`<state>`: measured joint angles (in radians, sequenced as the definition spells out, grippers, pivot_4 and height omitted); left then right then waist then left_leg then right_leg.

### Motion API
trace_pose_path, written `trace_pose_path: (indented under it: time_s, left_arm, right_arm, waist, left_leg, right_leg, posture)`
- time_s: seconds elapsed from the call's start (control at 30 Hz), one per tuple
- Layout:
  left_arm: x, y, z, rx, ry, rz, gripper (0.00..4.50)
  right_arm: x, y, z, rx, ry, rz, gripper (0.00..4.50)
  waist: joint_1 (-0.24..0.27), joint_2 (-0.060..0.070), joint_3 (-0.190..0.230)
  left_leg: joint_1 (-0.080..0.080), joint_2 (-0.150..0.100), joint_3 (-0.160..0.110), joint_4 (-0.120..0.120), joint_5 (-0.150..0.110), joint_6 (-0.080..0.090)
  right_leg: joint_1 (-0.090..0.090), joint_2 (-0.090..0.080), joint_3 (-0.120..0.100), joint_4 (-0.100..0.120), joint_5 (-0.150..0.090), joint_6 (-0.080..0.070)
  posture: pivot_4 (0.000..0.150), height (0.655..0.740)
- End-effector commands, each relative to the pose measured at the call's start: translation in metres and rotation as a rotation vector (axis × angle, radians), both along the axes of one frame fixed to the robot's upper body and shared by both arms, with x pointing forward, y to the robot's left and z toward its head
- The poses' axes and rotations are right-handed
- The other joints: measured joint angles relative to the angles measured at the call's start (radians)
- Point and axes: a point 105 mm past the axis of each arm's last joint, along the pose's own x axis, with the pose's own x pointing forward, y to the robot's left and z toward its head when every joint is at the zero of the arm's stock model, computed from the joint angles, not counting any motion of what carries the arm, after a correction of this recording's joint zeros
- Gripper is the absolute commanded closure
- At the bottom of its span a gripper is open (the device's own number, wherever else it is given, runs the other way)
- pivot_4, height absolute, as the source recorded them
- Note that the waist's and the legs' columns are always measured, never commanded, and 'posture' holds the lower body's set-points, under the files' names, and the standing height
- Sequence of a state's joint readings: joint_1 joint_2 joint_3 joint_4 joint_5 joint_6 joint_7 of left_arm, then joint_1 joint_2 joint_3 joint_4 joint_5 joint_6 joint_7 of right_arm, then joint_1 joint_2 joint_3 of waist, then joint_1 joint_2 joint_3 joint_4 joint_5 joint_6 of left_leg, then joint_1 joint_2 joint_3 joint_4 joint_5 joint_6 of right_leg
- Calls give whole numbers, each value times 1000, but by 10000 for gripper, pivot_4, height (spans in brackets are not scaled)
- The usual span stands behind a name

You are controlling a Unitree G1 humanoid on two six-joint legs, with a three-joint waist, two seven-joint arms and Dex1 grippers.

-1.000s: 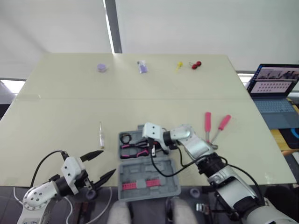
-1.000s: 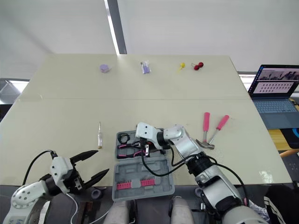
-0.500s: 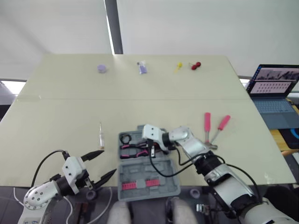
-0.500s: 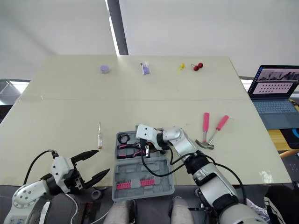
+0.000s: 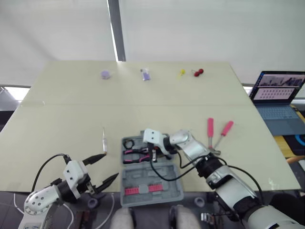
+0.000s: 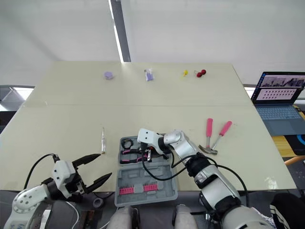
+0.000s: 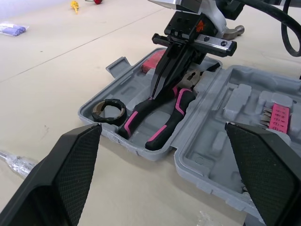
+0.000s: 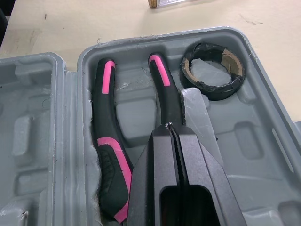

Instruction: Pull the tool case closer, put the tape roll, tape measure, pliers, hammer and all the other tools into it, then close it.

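the right gripper [image 8: 170, 128] is keeping its jaws clenched on nothing, tips hovering right over the pliers [image 8: 104, 141], which are lying in the tool case [image 7: 211, 136] beside the tape roll [image 8: 211, 92]. the left gripper [image 5: 111, 165] is hanging released off the near edge. versus a second back, the camera is tilting and the right gripper has come down and turned a little. the pliers look seated, so the hammer [image 5: 210, 130] and small screwdriver [image 5: 103, 139] are waiting on the table [image 5: 62, 119].

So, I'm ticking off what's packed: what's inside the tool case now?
In the tool case: a tape roll, pink-handled pliers and a pink bit strip. The right gripper, shut, hides part of the pliers' head and part of a pink item behind it.
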<state>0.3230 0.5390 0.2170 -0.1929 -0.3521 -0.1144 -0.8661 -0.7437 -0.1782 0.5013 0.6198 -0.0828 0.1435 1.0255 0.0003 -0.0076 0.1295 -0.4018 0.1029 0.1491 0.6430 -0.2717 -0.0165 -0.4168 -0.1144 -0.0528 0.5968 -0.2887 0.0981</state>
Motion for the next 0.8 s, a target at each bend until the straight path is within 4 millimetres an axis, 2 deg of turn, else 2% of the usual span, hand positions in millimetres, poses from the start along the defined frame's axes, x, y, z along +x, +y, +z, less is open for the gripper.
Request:
trace_pose_path:
  time_s: [0.03,0.13,0.27,0.43,0.53,0.63,0.77,0.8]
  left_arm:
    - [1,-2,5,8,-32,-14,0]
    - [1,-2,5,8,-34,-15,0]
    - [4,-3,5,8,-39,-13,0]
    - [13,2,8,-12,-39,55,0]
    - [25,9,14,-28,-38,126,0]
    - [36,22,25,-52,-45,199,0]
    - [48,46,34,-50,-61,309,0]
    - [50,55,35,-38,-67,346,0]
  right_arm:
    - [-8,-34,-51,-154,121,-106,44647]
    - [-10,-23,-35,-41,96,-54,44647]
    - [-3,-14,-1,144,65,-53,44647]
    - [8,-23,49,347,39,-85,44647]
    - [10,-42,68,408,64,-121,36054]
    - [11,-68,87,484,50,-187,21768]
    - [12,-122,93,500,11,-349,1411]
    - [11,-135,93,503,-4,-394,616]
  waist:
    - [0,0,-1]
    - [2,0,-2]
    - [3,-1,-2]
    - [3,0,1]
    - [3,1,3]
    - [8,0,5]
    - [16,-1,6]
    - [19,-2,7]
  left_leg:
    - [0,0,0,0,0,0]
    - [0,0,0,-1,0,0]
    - [-1,0,0,-3,0,0]
    - [-3,0,1,-4,0,0]
    - [-5,0,0,-4,0,0]
    - [-5,0,0,-5,0,0]
    - [-4,-1,0,-5,0,0]
    - [-4,-2,0,-5,0,0]
  right_leg:
    - [0,0,0,0,0,0]
    - [0,0,0,0,0,0]
    - [0,0,0,-3,0,0]
    - [-1,0,0,-4,0,0]
    - [0,0,0,-3,0,0]
    - [0,0,0,-4,0,0]
    - [2,0,0,-7,0,0]
    - [2,0,0,-7,0,0]
  posture:
    - [1500,7400]
    - [1500,7400]
    - [1500,7400]
    - [1500,7400]
    - [1500,7400]
    - [1500,7400]
    - [1500,7400]
    - [1500,7400]
